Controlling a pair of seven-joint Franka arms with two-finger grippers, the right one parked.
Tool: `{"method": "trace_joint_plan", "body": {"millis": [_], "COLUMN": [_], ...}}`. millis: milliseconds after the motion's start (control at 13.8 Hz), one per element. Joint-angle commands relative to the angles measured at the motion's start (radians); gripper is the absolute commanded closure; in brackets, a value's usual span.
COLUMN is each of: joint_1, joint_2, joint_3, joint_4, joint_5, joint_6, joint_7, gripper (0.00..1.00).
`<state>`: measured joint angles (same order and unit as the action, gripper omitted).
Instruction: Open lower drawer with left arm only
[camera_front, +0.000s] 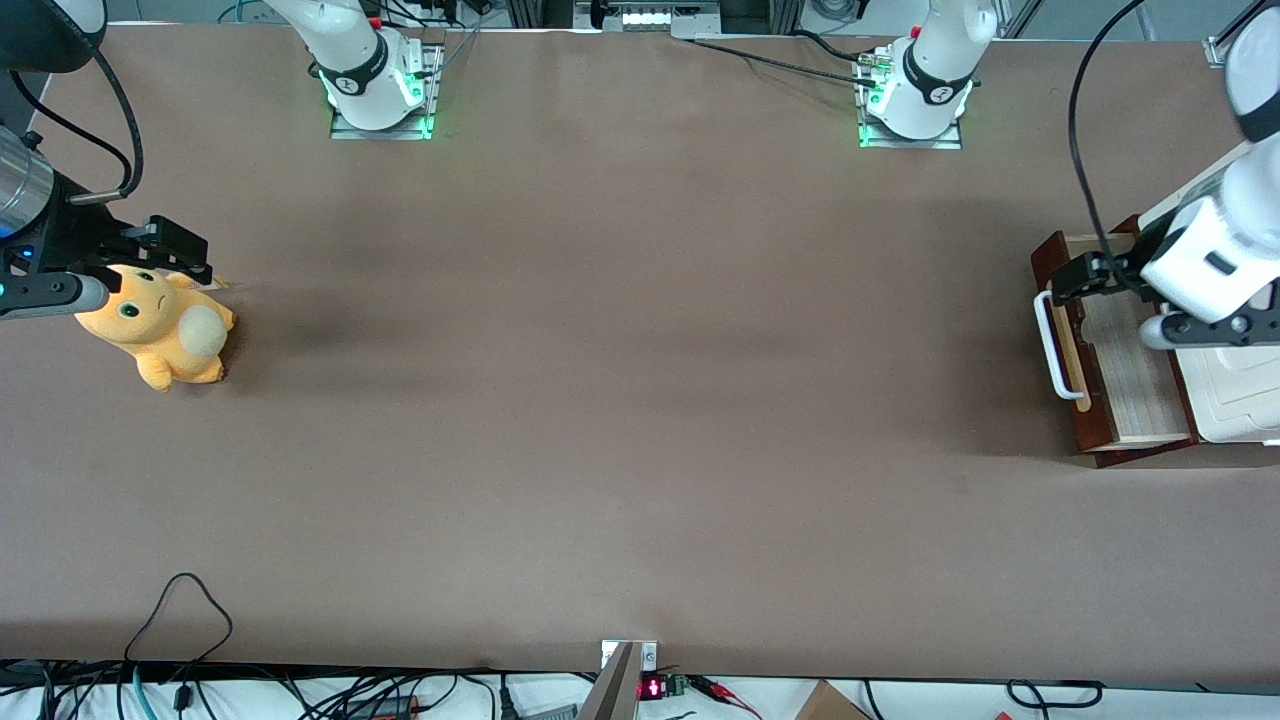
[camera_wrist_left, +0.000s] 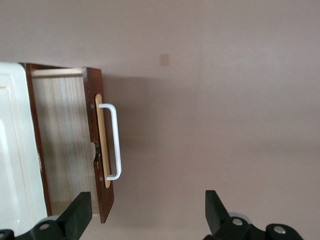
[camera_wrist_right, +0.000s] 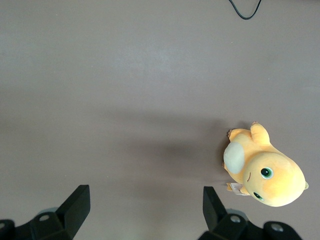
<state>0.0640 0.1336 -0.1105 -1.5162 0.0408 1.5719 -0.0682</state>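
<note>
While hovering released above the lower drawer (camera_wrist_left: 65, 145), hand (camera_front: 1085, 280): probably rigid, easy-sliding; best hooked by white handle (camera_wrist_left: 114, 141) just below.

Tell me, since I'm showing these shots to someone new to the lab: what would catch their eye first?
Probably the orange plush toy, lying on the bare brown table at the parked arm's end. Next, at the working arm's end, the lower drawer stands pulled out from under the cream-white cabinet top, showing its pale wood inside and white handle. The left arm hangs above it, its gripper open over the drawer's front edge.
</note>
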Motion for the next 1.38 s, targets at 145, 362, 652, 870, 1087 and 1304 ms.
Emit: {"method": "trace_joint_plan", "body": {"millis": [145,362,652,870,1087,1304], "joint_1": [-0.01,-0.016,-0.02,-0.02,-0.02,-0.02], "joint_2": [-0.131,-0.129,-0.124,-0.124,-0.123,-0.123], "joint_3": [0.052,0.061,0.061,0.061,0.061,0.063], "joint_4": [-0.165,-0.157,-0.151,-0.147,-0.147,-0.147], "joint_5": [-0.05,-0.05,-0.042,-0.038,-0.038,-0.038], "joint_6": [0.096,0.096,0.096,0.096,0.096,0.094], "joint_7": [0.108,0.097,0.105,0.107,0.108,0.108], "gripper": [0.0,0.0,0.0,0.0,0.0,0.0]}}
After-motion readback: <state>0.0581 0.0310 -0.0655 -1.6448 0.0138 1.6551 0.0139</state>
